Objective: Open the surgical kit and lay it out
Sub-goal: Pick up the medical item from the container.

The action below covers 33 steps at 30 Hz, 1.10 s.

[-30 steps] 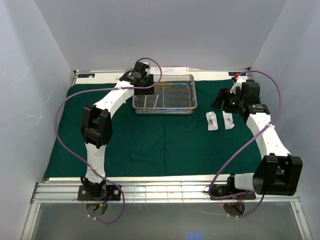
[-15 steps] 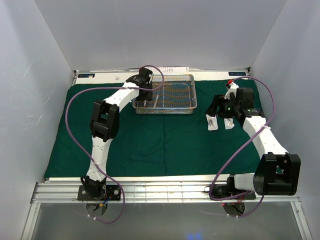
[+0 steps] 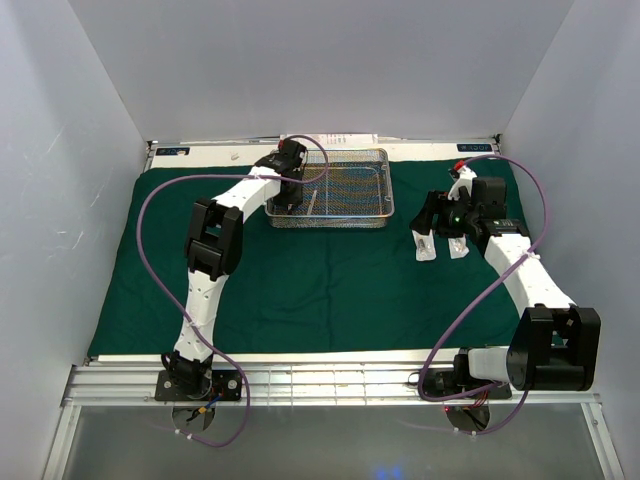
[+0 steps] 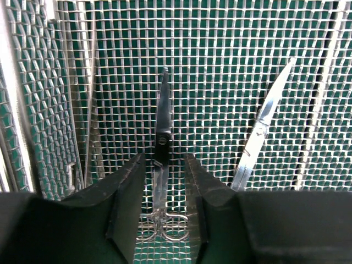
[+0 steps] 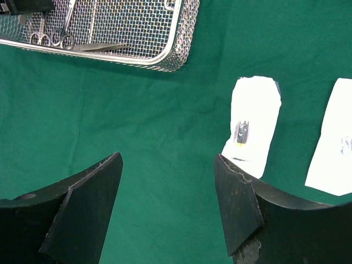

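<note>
The silver wire-mesh tray stands on the spread dark green cloth at the back. My left gripper is down inside its left part. In the left wrist view its jaws straddle a small pair of scissors lying flat on the mesh, with a gap on each side, so the gripper is open. Another blade lies to the right and thin tweezers to the left. My right gripper hovers open over bare cloth, just left of two white packets.
Grey walls close in the table on three sides. A white strip lies behind the tray at the back edge. The tray's mesh wall stands up and to the left of the right gripper.
The left gripper has gone down into the tray and its jaws have narrowed around the scissors. The right gripper came forward to the packets, then stayed still.
</note>
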Available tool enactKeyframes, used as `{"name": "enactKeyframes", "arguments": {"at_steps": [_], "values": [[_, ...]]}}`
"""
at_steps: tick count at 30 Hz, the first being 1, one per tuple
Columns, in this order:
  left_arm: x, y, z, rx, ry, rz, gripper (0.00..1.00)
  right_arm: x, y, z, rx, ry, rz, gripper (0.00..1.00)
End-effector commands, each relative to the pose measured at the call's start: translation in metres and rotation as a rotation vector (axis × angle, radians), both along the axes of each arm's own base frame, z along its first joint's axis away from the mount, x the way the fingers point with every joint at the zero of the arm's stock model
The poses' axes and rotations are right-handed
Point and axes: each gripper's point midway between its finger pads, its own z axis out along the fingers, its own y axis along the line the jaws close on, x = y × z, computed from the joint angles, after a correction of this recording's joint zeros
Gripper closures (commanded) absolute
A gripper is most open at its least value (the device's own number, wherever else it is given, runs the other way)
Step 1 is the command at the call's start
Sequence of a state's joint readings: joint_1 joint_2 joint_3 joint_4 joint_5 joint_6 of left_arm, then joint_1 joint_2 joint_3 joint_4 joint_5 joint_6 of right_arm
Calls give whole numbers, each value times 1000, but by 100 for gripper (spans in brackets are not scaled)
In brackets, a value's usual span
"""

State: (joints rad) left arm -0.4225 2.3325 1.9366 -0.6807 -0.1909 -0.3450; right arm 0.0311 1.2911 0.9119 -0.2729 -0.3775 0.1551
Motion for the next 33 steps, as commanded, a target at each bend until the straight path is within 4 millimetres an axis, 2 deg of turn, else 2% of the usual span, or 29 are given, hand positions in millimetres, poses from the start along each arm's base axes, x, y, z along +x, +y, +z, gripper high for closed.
{"name": "enactKeyframes", "arguments": {"at_steps": [1, 4, 5, 7, 8, 11, 12, 17, 19, 23, 27, 30, 33], "values": [[-8, -1, -11, -18, 43, 7, 57, 4, 3, 7, 8, -34, 15, 27], [-15, 0, -24, -15, 77, 9, 62, 3, 3, 6, 7, -32, 15, 27], [-16, 0, -25, -18, 79, 13, 70, 3, 4, 6, 8, -32, 17, 27], [-18, -1, -30, -24, 93, 11, 74, 3, 3, 6, 6, -31, 16, 27], [-18, -2, -30, -28, 94, 12, 82, 3, 3, 7, 3, -34, 17, 27], [-14, -5, -25, -41, 84, 9, 92, 2, 2, 6, -3, -32, 17, 27], [-11, -6, -21, -44, 73, 10, 100, 3, 2, 6, -4, -32, 17, 27], [5, -11, 13, -64, 0, 11, 100, 1, 1, 6, -6, -30, 16, 27], [14, -14, 33, -80, -47, 16, 100, 2, 1, 6, -12, -30, 19, 27], [23, -14, 58, -91, -106, 28, 100, 2, 1, 7, -12, -30, 19, 27], [27, -13, 67, -88, -137, 35, 100, 2, 2, 7, -7, -31, 25, 27], [29, -11, 64, -79, -139, 37, 100, 2, 3, 6, -4, -31, 28, 27], [30, -13, 69, -90, -147, 31, 100, 1, 3, 5, -3, -30, 28, 27]]}}
